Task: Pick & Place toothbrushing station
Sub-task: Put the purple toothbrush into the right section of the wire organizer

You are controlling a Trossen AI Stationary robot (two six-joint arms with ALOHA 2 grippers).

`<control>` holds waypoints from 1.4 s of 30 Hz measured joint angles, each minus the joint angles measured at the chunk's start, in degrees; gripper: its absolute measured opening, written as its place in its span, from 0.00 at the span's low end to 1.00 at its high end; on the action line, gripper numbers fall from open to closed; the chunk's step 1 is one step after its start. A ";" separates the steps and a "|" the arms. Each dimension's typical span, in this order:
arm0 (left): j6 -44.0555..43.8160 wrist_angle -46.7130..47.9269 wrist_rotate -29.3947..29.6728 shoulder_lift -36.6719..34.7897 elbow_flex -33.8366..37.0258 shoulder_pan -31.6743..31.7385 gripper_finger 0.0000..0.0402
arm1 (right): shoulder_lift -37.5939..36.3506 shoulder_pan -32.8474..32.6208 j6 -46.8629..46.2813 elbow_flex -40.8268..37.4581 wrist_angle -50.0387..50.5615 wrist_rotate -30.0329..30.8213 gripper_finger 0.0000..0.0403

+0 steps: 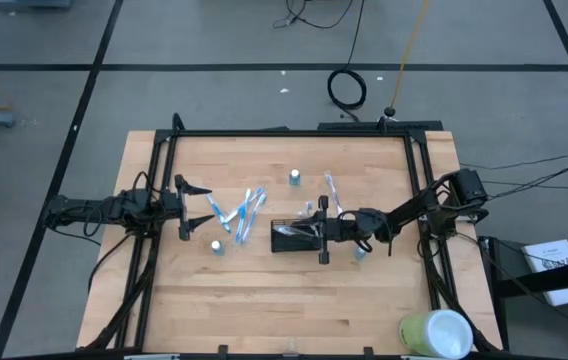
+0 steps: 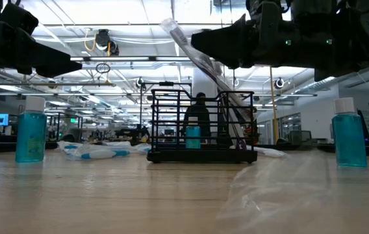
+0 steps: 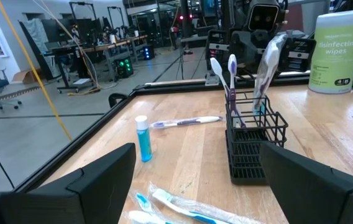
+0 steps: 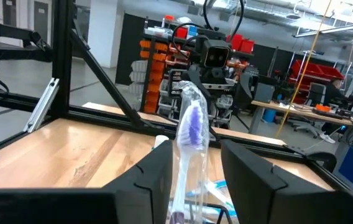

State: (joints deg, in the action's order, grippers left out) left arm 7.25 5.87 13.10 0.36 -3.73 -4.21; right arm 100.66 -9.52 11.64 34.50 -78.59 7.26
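Station (image 1: 294, 236) sits mid-table, a light, stiff wire basket; I'd grip its top rim. My right gripper (image 1: 323, 236) hovers over it, fingers apart around a wrapped brush (image 4: 192, 134); left gripper (image 1: 196, 208) waits wide open

One camera looks straight down from high above, taking in the whole bench (image 1: 294, 300) and both arms. Another sits at bench-top level, facing across into the room. Each wrist camera looks forward past its own fingers, close in. All four share the black wire holder (image 1: 294, 235) at the bench's middle.
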 joint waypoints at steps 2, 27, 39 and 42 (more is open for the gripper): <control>0.00 0.00 0.00 0.00 0.00 -0.01 0.87 | -0.01 0.00 0.00 0.00 -0.04 -0.01 0.33; 0.00 -0.02 0.00 0.00 0.00 0.00 0.88 | -15.25 -1.82 -8.21 26.70 75.57 3.74 0.61; 0.00 -0.04 0.00 0.00 0.01 -0.01 0.87 | -12.36 -0.61 -11.17 26.73 76.92 3.08 0.63; 0.00 -0.06 0.00 -0.02 0.02 0.00 0.88 | -11.10 -0.55 -11.34 26.80 75.37 1.61 0.63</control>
State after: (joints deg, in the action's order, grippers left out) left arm 7.25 5.81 13.10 0.34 -3.71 -4.21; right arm 89.56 -10.07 0.30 61.30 -3.22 8.86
